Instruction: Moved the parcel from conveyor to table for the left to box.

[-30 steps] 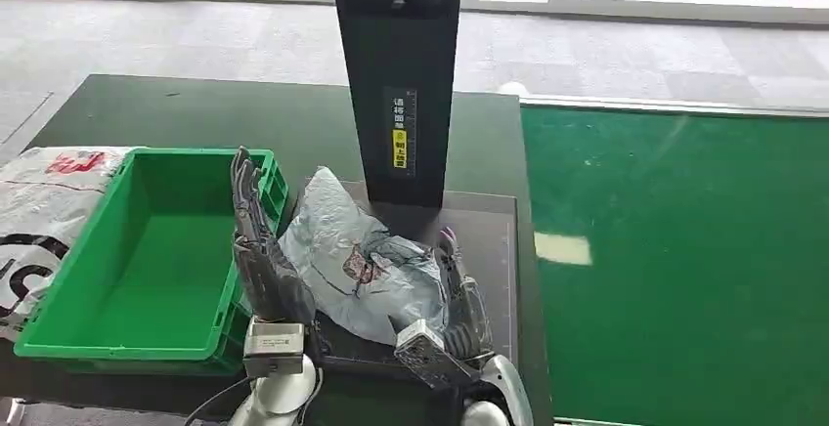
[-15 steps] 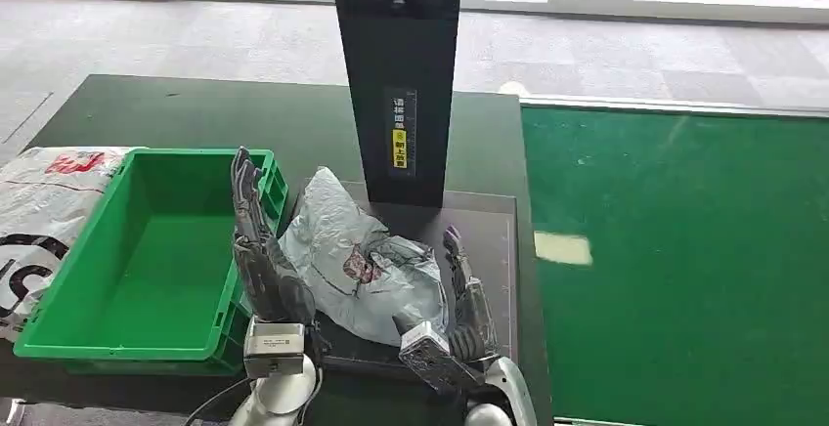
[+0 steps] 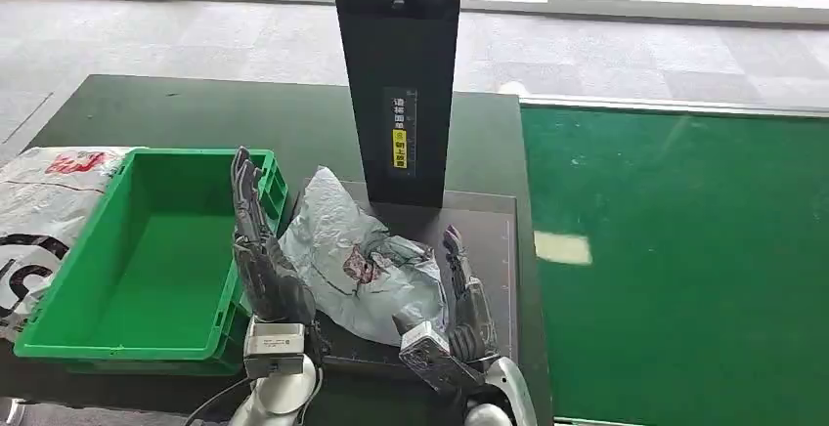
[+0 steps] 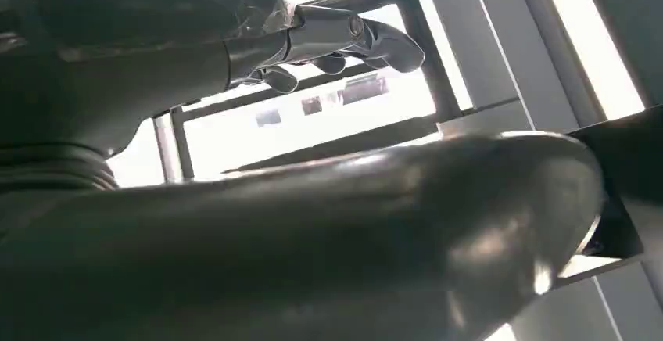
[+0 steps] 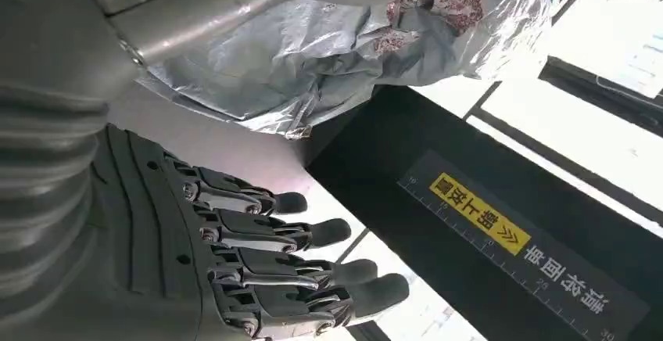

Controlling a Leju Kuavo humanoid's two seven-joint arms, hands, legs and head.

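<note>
Against half a second ago, you see almost no change: both hands and the parcel sit where they were. Against a full second ago, your right hand has drawn slightly off the parcel's right edge and stands more upright.

The parcel lies at lower centre of the head view, on the dark mat of the table, just right of the green crate. It is a crumpled grey plastic mailer, glossy and wrinkled, with a printed patch showing through; in the right wrist view the film looks thin and creased.

Your left hand stands flat and upright between the crate wall and the parcel's left side, fingers straight, grasping nothing. Your right hand is released too, fingers extended and apart, just beside the parcel.

The crate is rigid moulded plastic, rectangular. A black upright post with a yellow label rises behind the parcel. A white printed bag lies at far left.
</note>
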